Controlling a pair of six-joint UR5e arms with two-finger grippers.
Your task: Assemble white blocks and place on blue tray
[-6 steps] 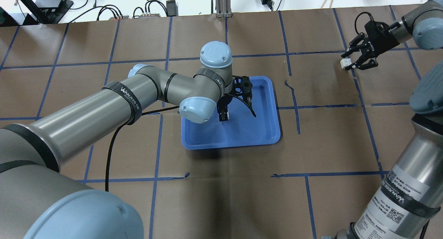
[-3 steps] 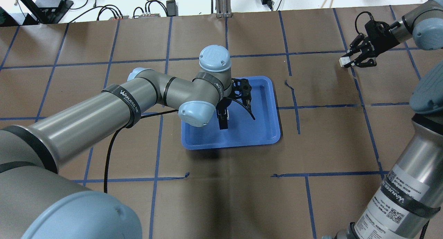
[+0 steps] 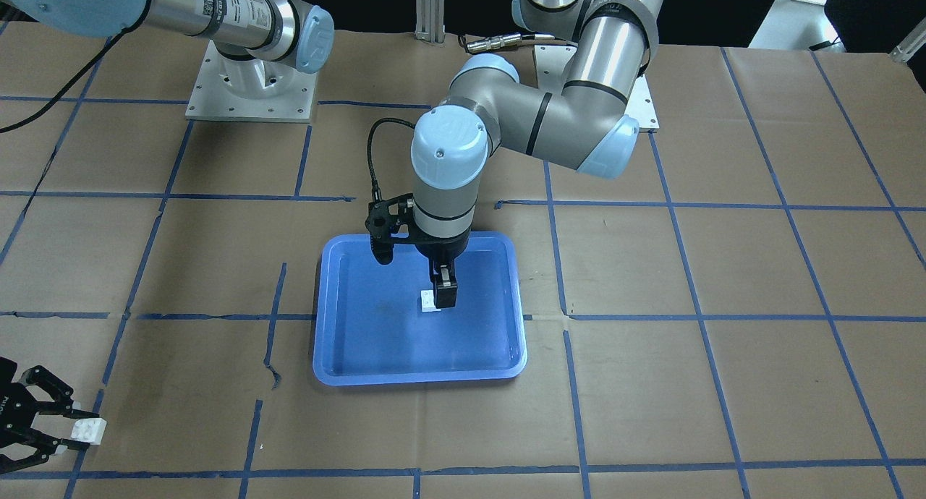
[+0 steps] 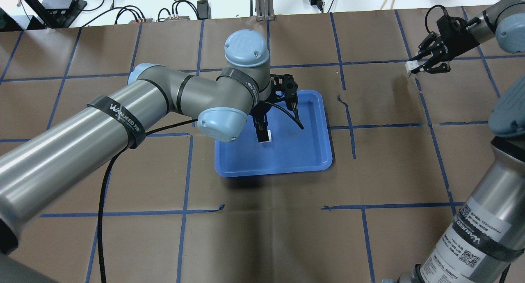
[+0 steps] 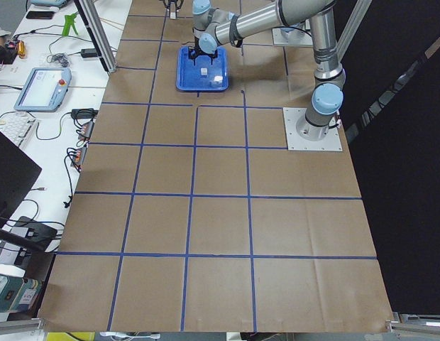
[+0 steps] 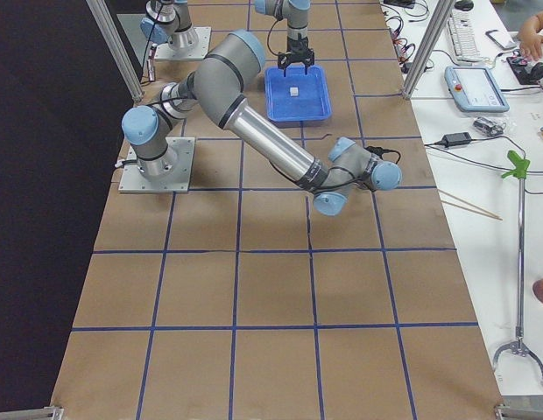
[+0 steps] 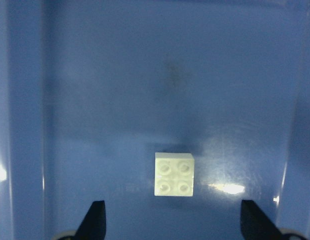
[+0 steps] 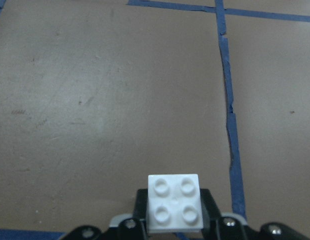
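Note:
The blue tray (image 4: pixel 316 151) lies mid-table. One white block (image 4: pixel 269 135) sits studs-up on its floor; it also shows in the left wrist view (image 7: pixel 174 174) and the front view (image 3: pixel 429 301). My left gripper (image 4: pixel 281 129) hangs open just above the tray, fingers wide on either side of that block and not touching it. My right gripper (image 4: pixel 412 66) is shut on the other white block (image 8: pixel 174 202) and holds it above the brown table at the far right, well away from the tray. That block shows in the front view (image 3: pixel 88 430) too.
The table is brown paper with a blue tape grid (image 4: pixel 348 127). Cables and power bricks (image 4: pixel 180 12) lie beyond its far edge. The left arm's wrist (image 4: pixel 221 123) overhangs the tray's left side. The tray's right half (image 3: pixel 362 340) is bare.
The left arm has risen and its gripper has opened, so the block on the tray now shows beside its finger. The right gripper has barely moved.

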